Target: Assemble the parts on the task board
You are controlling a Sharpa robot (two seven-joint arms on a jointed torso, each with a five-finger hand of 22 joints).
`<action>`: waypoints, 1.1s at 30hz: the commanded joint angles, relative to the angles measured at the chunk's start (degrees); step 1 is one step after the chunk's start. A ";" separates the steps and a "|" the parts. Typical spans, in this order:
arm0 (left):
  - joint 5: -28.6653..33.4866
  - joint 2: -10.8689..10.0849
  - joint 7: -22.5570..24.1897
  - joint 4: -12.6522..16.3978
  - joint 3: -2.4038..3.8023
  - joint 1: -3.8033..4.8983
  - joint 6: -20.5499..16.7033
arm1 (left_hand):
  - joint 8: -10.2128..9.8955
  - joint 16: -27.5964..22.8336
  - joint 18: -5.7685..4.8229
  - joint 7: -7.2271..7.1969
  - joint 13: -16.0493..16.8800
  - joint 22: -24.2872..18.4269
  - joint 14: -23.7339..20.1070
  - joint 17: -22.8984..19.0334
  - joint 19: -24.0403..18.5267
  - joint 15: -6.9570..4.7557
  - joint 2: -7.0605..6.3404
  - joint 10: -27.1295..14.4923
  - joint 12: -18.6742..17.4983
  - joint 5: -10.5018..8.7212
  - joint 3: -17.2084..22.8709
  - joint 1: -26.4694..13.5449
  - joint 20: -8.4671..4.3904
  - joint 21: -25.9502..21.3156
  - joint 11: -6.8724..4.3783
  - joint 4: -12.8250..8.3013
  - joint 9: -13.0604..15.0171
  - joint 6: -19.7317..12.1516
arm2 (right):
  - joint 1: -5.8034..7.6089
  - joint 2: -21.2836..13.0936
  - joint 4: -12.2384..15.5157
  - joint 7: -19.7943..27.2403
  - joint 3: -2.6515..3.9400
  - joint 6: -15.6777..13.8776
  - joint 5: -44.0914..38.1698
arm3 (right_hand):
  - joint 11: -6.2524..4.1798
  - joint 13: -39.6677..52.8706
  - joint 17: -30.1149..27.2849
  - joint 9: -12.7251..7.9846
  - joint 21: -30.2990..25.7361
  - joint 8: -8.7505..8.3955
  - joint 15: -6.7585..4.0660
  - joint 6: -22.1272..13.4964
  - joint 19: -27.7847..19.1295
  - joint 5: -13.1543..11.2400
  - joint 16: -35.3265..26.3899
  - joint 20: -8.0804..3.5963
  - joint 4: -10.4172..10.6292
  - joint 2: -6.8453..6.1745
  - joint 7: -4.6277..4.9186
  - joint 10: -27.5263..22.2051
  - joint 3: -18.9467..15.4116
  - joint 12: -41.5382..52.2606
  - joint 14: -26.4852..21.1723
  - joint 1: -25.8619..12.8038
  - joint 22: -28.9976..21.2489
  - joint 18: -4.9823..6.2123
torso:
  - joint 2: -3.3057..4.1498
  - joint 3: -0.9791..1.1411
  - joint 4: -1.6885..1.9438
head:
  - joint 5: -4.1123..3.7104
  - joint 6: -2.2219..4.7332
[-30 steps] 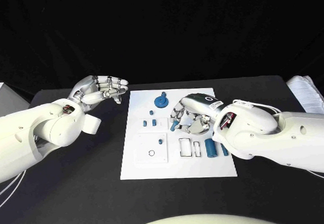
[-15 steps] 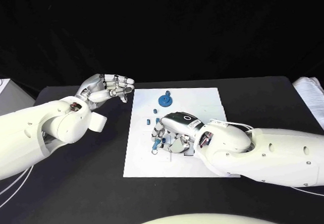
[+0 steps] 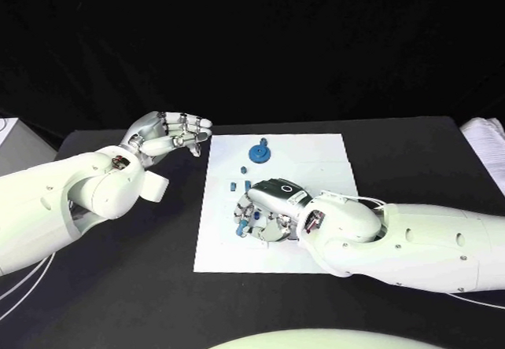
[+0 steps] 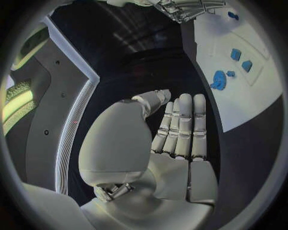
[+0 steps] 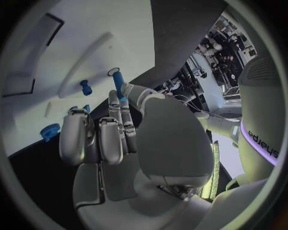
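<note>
centrally, the right hand [image 3: 271,207] is lowered over the middle of the white task board [image 3: 320,151], its fingers curled downward with a blue pin [image 5: 117,82] pinched upright between thumb and fingertips, its end above the board. beyond this hand, toward the board's far edge, stands a blue gear [image 3: 258,153]; small blue parts [image 3: 236,186] lie just beside its fingers. the left hand [image 3: 165,134] hangs above the black bench [image 3: 146,306] off the board's far left corner, fingers straight, held together and slightly bent, holding nothing.
</note>
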 commanded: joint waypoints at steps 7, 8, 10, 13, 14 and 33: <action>-0.02 0.02 0.13 0.11 0.04 0.00 0.91 | 0.33 -0.28 0.85 0.29 -0.09 -0.07 0.35 -0.07 0.21 -0.09 0.51 -0.37 0.24 0.16 -0.40 -0.20 -0.16 -0.34 -0.11 0.02 -0.08 0.17 | -0.23 -0.19 -0.05 0.52 -0.11 0.52 -2.16 | -1.37 0.05 -0.05 -0.03 -0.20 0.23 -0.35 0.21 1.31 0.27 -0.32 -0.39 -0.17 0.58 0.18 1.75 0.04 -0.07 1.56 -0.19 7.09 -0.85 | -0.05 0.02 -0.09 | 0.12 -0.38; -0.02 0.01 0.12 0.11 0.04 0.00 0.90 | 0.33 -0.28 0.85 0.29 -0.09 -0.07 0.35 -0.07 0.21 -0.09 0.51 -0.37 0.24 0.16 -0.40 -0.20 -0.16 -0.34 -0.11 0.02 -0.08 0.17 | -0.24 -0.25 -0.05 0.51 -0.12 0.54 -2.29 | -1.35 0.08 0.08 0.02 -0.05 0.24 -0.33 0.19 1.35 0.35 -0.26 -0.38 -0.27 0.58 0.21 1.78 0.08 -0.13 1.59 -0.24 7.16 -0.88 | -0.06 0.01 -0.10 | 0.11 -0.36; -0.02 0.00 0.11 0.10 0.04 0.00 0.90 | 0.33 -0.28 0.85 0.29 -0.09 -0.07 0.35 -0.07 0.21 -0.09 0.51 -0.37 0.24 0.16 -0.40 -0.20 -0.16 -0.34 -0.11 0.02 -0.08 0.17 | -0.24 -0.37 -0.05 0.46 -0.13 0.58 -2.48 | -1.35 0.08 0.08 0.02 -0.05 0.24 -0.33 0.19 1.35 0.35 -0.26 -0.38 -0.27 0.58 0.21 1.78 0.08 -0.13 1.59 -0.24 7.16 -0.88 | -0.08 0.01 -0.12 | 0.11 -0.35; -0.02 -0.01 0.10 0.08 0.04 0.00 0.90 | 0.33 -0.28 0.85 0.29 -0.09 -0.07 0.35 -0.07 0.21 -0.09 0.51 -0.37 0.24 0.16 -0.40 -0.20 -0.16 -0.34 -0.11 0.02 -0.08 0.17 | -0.25 -0.59 0.04 0.39 -0.15 0.60 -2.69 | -1.35 0.08 0.08 0.02 -0.05 0.24 -0.33 0.19 1.35 0.35 -0.26 -0.38 -0.27 0.58 0.21 1.78 0.08 -0.13 1.59 -0.24 7.16 -0.88 | -0.08 0.05 -0.07 | 0.12 -0.39; -0.02 -0.01 0.10 0.07 0.04 0.00 0.90 | 0.33 -0.28 0.85 0.29 -0.09 -0.07 0.35 -0.07 0.21 -0.09 0.51 -0.37 0.24 0.16 -0.40 -0.20 -0.16 -0.34 -0.11 0.02 -0.08 0.17 | -0.25 -0.65 0.08 0.36 -0.16 0.60 -2.76 | -1.35 0.08 0.08 0.02 -0.05 0.24 -0.33 0.19 1.35 0.35 -0.26 -0.38 -0.27 0.58 0.21 1.78 0.08 -0.13 1.59 -0.24 7.16 -0.88 | -0.06 0.06 -0.03 | 0.13 -0.41; -0.02 0.06 0.01 -0.10 0.04 0.00 0.99 | 0.33 -0.28 0.85 0.29 -0.09 -0.07 0.35 -0.07 0.21 -0.09 0.51 -0.37 0.24 0.16 -0.40 -0.20 -0.16 -0.34 -0.11 0.02 -0.08 0.17 | -0.27 -0.27 -0.18 -0.21 -0.27 2.51 -3.66 | -1.29 0.14 -0.15 0.10 -0.36 0.26 -0.28 0.08 1.28 0.41 -0.38 -0.36 -0.43 0.47 0.26 1.79 0.09 -0.30 1.55 -0.51 7.05 -0.83 | -0.09 -0.02 -0.04 | -0.09 -0.21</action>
